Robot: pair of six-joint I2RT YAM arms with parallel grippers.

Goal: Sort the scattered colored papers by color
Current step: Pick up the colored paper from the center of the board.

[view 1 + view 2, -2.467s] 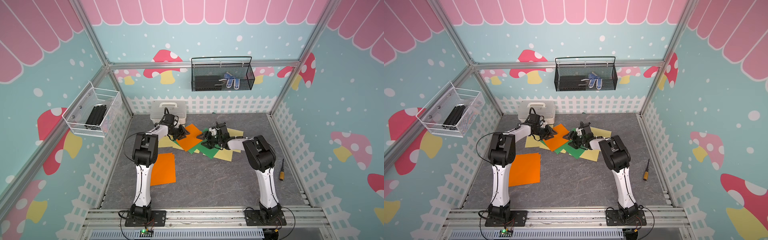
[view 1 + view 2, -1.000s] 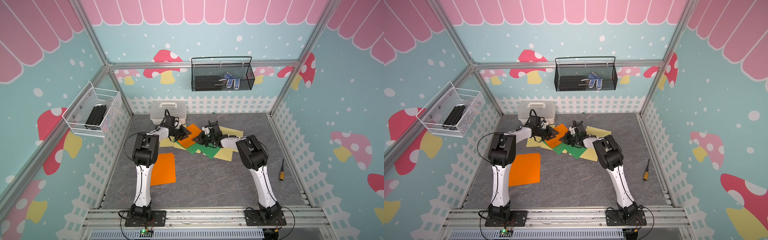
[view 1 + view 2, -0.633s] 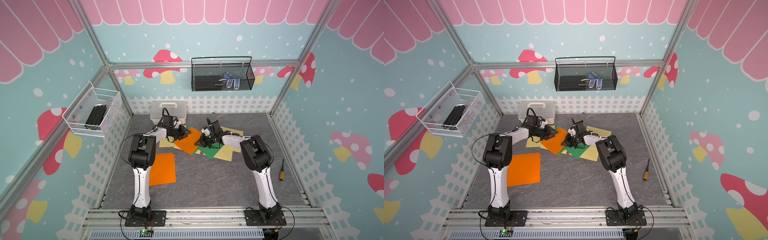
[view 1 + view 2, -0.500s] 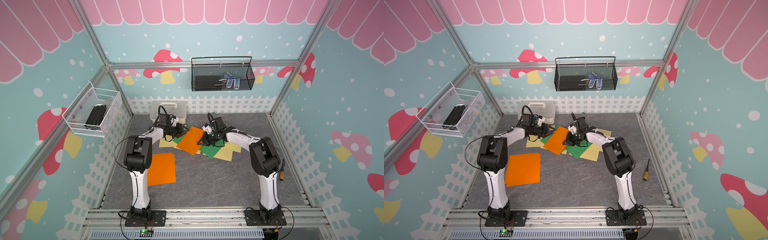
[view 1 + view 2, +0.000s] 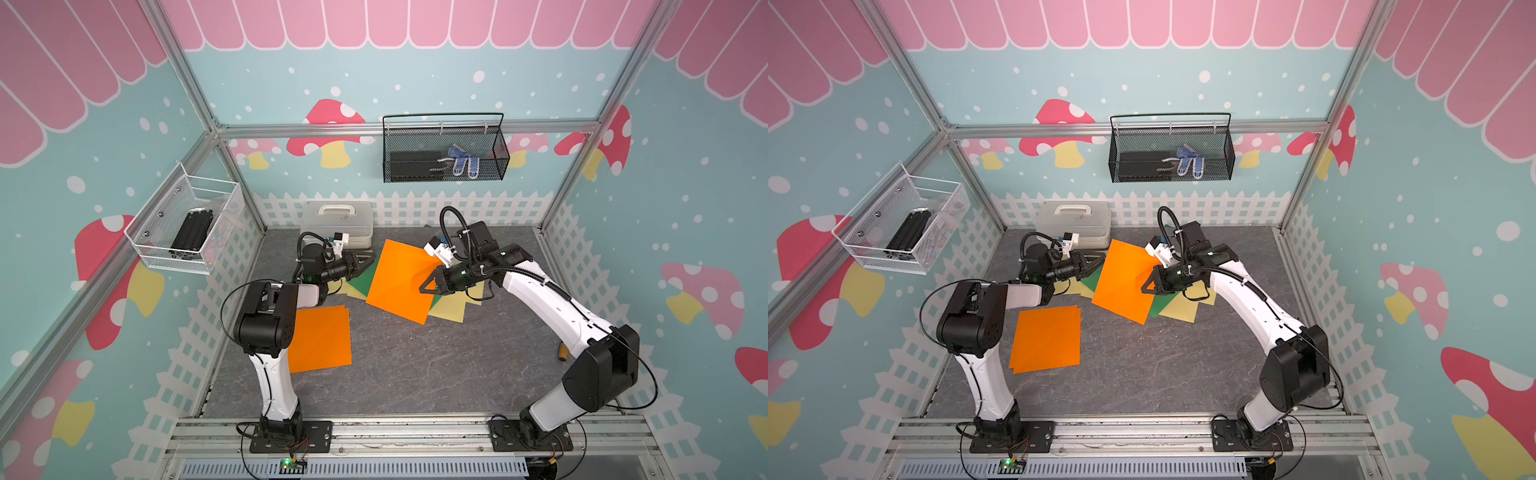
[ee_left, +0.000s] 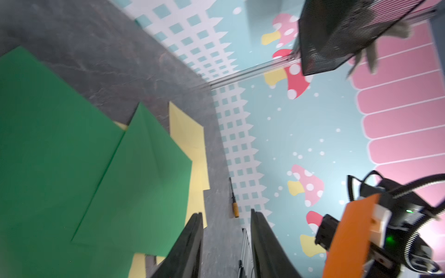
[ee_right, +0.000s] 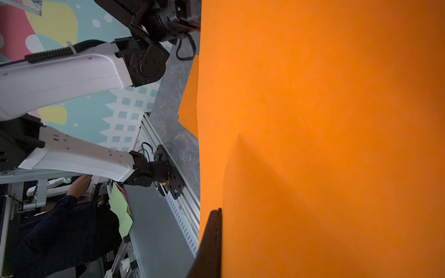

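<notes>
My right gripper [image 5: 428, 284] [image 5: 1148, 286] is shut on the right edge of an orange paper [image 5: 401, 282] [image 5: 1125, 282], which hangs tilted above the pile. In the right wrist view this sheet [image 7: 313, 120] fills the right half of the frame and hides one finger; the other finger [image 7: 214, 240] lies against it. My left gripper [image 5: 368, 266] [image 6: 226, 213] is open and empty, just left of the lifted sheet. Green papers [image 6: 60, 144] [image 5: 365, 278] and pale yellow papers [image 6: 190, 134] [image 5: 451, 307] lie overlapped on the floor below. An orange stack [image 5: 320, 338] [image 5: 1046, 338] lies flat at front left.
A white lidded box [image 5: 336, 218] stands against the back fence behind my left gripper. A screwdriver [image 5: 563, 353] [image 6: 234, 207] lies by the right fence. A black wire basket [image 5: 444, 153] and a white one [image 5: 187, 226] hang on the walls.
My right gripper has lifted the orange sheet off the pile and raised it, tilted, while the arm drew back rightward. My left gripper has come off the sheet and stands beside it.
</notes>
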